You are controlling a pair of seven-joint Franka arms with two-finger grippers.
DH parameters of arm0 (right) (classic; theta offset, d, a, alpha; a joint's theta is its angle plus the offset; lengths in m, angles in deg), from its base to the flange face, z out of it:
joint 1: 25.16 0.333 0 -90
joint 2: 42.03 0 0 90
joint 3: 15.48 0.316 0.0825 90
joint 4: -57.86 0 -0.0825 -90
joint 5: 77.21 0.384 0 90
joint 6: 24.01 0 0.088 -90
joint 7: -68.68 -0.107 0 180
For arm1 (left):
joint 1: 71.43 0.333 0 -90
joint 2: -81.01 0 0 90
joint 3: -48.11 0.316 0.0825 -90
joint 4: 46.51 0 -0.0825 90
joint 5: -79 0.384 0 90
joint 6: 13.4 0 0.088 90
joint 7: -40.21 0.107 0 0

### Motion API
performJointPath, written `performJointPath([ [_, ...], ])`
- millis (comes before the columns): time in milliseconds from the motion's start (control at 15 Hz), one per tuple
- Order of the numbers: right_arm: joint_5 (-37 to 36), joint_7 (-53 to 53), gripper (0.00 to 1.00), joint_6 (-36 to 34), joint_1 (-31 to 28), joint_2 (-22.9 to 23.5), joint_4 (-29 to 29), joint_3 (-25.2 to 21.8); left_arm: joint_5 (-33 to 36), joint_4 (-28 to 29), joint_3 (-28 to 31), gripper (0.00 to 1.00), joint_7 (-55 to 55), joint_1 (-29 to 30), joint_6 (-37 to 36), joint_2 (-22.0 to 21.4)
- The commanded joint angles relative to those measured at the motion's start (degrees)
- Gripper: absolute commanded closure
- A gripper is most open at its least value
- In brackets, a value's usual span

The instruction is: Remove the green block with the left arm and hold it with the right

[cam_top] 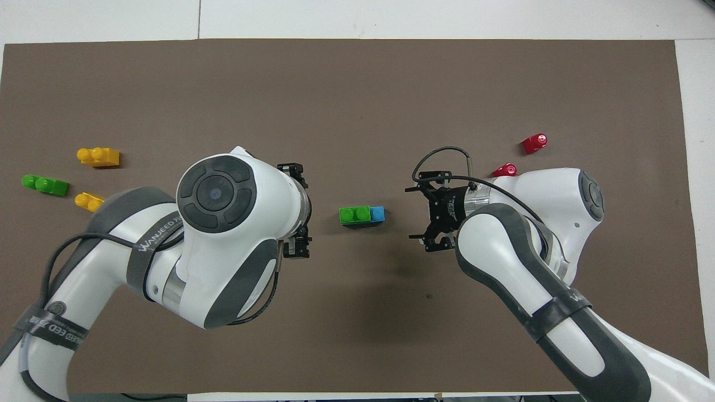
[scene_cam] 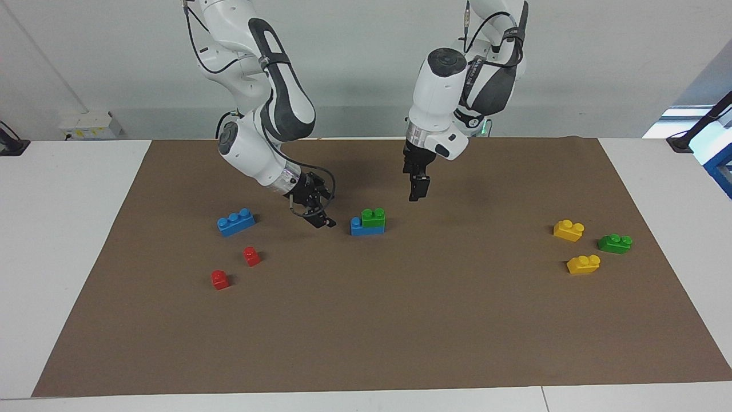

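The bright green block (scene_cam: pixel 373 217) (cam_top: pixel 354 215) sits pressed onto a blue brick (scene_cam: pixel 366 229) (cam_top: pixel 378 214) in the middle of the brown mat (scene_cam: pixel 400 332). One blue stud shows bare at the right arm's end of the stack. My left gripper (scene_cam: pixel 416 191) (cam_top: pixel 306 211) hangs open, pointing down, well above the mat on the left arm's side of the stack. My right gripper (scene_cam: pixel 323 220) (cam_top: pixel 413 214) is tilted and open, low over the mat on the stack's right-arm side. Neither gripper touches the stack or holds anything.
A loose blue three-stud brick (scene_cam: pixel 235 222) and two red bricks (scene_cam: pixel 251 256) (scene_cam: pixel 219 280) lie toward the right arm's end. Two yellow bricks (scene_cam: pixel 568 229) (scene_cam: pixel 583 264) and a darker green brick (scene_cam: pixel 615 243) lie toward the left arm's end.
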Motion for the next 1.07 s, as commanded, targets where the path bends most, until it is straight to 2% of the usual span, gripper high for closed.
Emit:
performJointPath([
  [0, 3.0, 1.8, 0.00, 2.0, 1.3, 1.7, 0.9, -0.1, 1.3, 0.6, 0.9, 0.00, -2.0, -1.6, 2.1, 0.4],
  [334, 3.9, 1.9, 0.00, 4.1, 2.9, 4.6, 2.9, 0.0, 1.4, 0.3, 0.9, 0.00, -4.1, -3.0, 3.4, 3.2],
  [535, 5.3, 1.9, 0.00, 5.4, 4.2, 7.2, 5.1, 0.0, 1.4, 0.3, 0.9, 0.00, -5.0, -3.2, 3.5, 3.3],
  [1003, 5.7, 2.0, 0.00, 7.8, 5.0, 10.0, 7.2, 0.0, 1.4, 0.2, 0.9, 0.00, -5.9, -3.2, 3.5, 3.3],
])
